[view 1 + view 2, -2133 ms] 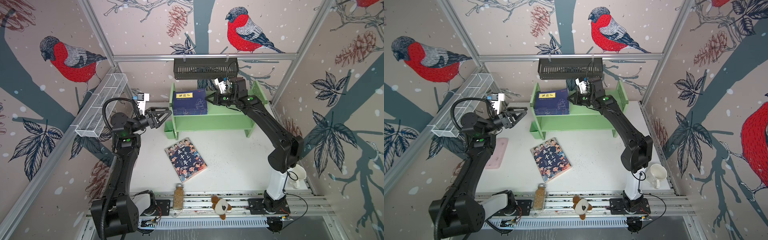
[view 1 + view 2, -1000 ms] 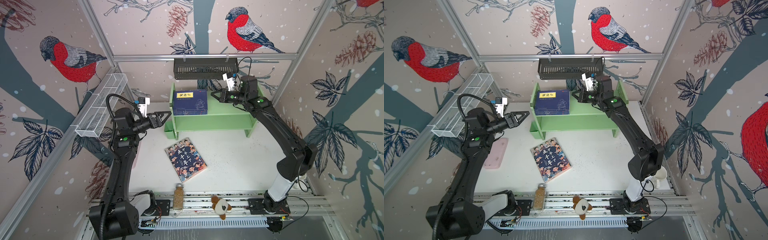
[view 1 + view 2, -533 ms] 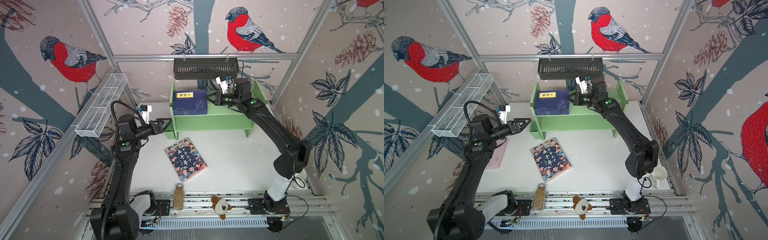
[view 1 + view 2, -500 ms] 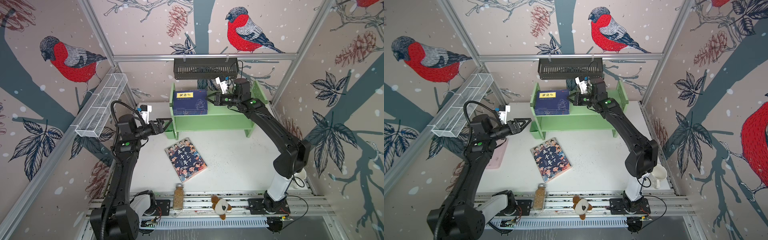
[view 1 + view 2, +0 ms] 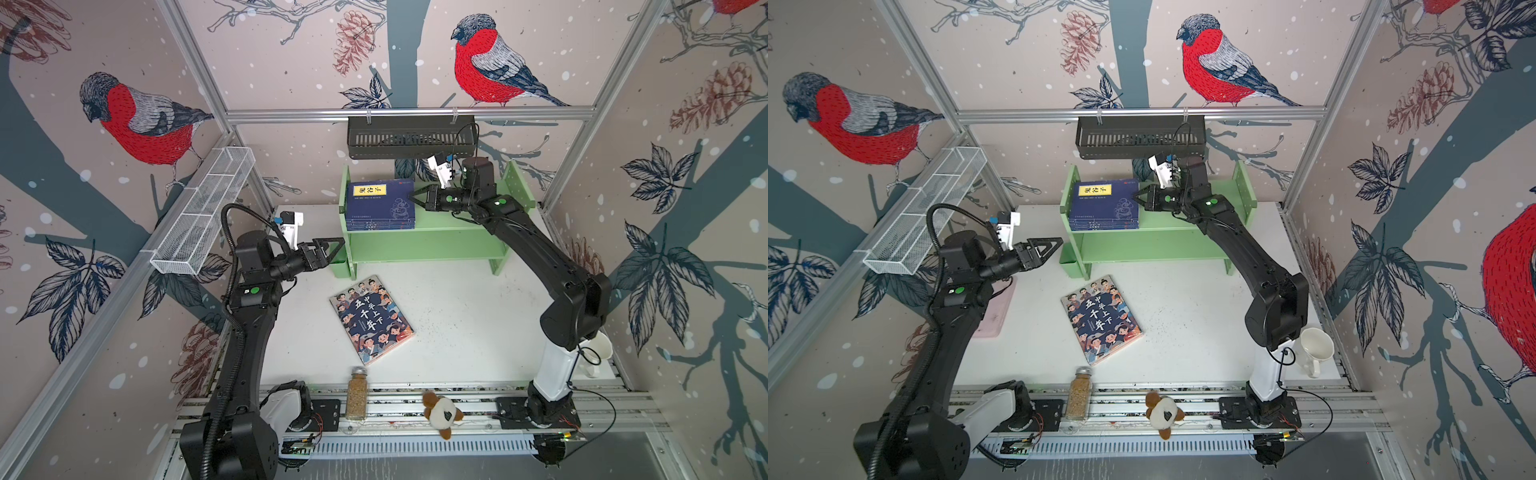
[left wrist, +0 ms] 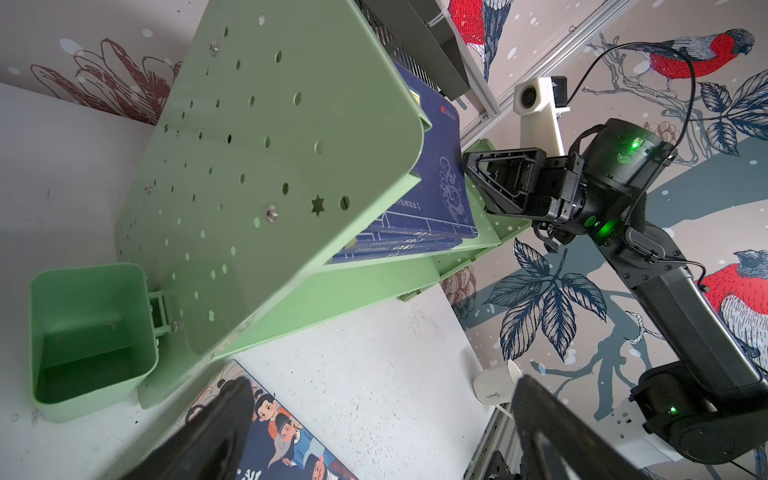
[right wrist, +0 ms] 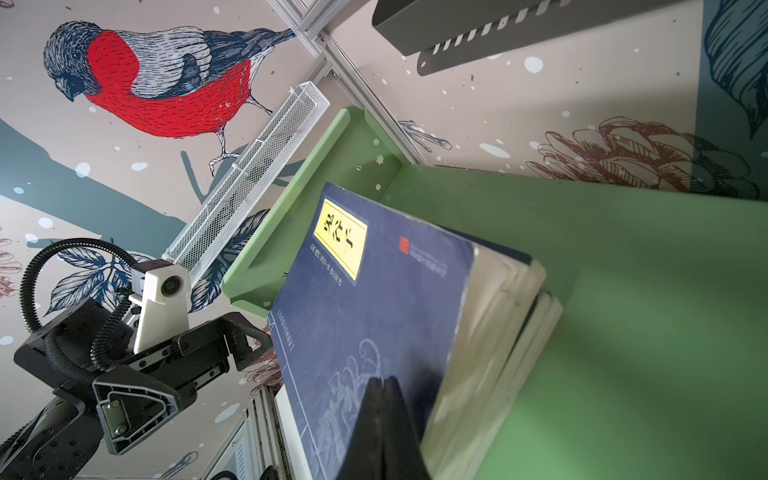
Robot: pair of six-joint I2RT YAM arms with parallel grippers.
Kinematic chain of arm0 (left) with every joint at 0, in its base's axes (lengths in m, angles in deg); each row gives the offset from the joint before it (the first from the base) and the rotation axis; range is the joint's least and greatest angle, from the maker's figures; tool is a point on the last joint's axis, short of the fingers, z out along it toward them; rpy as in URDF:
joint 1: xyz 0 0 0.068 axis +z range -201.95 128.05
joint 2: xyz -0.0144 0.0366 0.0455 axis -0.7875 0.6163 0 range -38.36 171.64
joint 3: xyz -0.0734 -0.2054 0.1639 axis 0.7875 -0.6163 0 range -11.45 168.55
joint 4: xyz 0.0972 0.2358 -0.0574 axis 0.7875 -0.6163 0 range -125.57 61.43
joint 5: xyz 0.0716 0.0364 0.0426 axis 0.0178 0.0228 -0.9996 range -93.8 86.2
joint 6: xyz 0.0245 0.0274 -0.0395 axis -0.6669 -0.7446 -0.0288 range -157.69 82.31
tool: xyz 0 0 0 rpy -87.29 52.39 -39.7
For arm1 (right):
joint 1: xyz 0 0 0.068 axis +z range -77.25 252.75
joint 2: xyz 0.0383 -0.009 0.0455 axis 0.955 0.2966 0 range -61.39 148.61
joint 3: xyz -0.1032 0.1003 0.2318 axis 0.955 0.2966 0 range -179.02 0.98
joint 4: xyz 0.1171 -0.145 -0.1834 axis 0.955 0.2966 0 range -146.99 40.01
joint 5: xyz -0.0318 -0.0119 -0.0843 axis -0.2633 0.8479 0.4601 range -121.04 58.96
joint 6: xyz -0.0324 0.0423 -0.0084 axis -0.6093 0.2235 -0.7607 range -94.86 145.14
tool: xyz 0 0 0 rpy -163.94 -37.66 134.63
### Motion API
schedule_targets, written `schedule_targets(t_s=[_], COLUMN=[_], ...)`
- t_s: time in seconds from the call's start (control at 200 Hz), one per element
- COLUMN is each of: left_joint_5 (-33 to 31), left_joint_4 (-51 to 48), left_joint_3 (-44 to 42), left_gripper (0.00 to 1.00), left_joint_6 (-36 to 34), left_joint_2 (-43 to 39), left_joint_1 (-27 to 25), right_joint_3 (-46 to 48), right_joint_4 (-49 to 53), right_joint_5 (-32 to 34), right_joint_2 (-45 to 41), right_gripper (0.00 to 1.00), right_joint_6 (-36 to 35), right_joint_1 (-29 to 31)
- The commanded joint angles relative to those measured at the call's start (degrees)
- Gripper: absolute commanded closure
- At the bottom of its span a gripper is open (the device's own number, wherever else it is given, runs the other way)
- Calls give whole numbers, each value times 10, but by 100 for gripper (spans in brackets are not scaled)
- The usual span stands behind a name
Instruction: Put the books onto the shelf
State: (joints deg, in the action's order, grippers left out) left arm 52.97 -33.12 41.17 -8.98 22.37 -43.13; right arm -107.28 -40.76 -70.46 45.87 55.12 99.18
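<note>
Several navy-blue books (image 5: 380,203) with a yellow label lie stacked flat at the left end of the light green shelf's (image 5: 424,245) upper board. My right gripper (image 5: 411,195) is shut and holds nothing. In the right wrist view its tips (image 7: 384,380) lie over the top cover (image 7: 353,291) by the stack's right edge. The larger book with cartoon people (image 5: 371,318) lies flat on the table in front of the shelf. My left gripper (image 5: 336,249) hangs open and empty beside the shelf's left side panel, above the table (image 6: 382,386).
A small green cup (image 6: 91,332) hangs on the shelf's left panel. A black slotted basket (image 5: 411,137) hangs above the shelf, and a white wire basket (image 5: 203,212) lines the left wall. A spice jar (image 5: 357,392), plush toy (image 5: 442,413) and white mug (image 5: 1314,349) stand at the front.
My left gripper has come down and closer to the shelf's left panel, still open. My right gripper, still shut, remains at the stack's right edge.
</note>
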Motion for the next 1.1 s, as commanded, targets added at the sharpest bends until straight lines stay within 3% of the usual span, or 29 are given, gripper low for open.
schedule_targets(t_s=[0.0, 1.095], left_joint_5=[2, 4], left_joint_4=[22, 31], left_joint_3=[-1, -11], left_gripper=[3, 3], left_joint_6=[3, 8], left_joint_2=[-3, -14], left_joint_1=[1, 1], right_joint_3=[-5, -54], right_joint_4=[-5, 18], right_joint_5=[-8, -18], right_joint_2=[3, 42], right_gripper=[97, 96], right_joint_6=[-7, -8], right_joint_1=[-2, -7])
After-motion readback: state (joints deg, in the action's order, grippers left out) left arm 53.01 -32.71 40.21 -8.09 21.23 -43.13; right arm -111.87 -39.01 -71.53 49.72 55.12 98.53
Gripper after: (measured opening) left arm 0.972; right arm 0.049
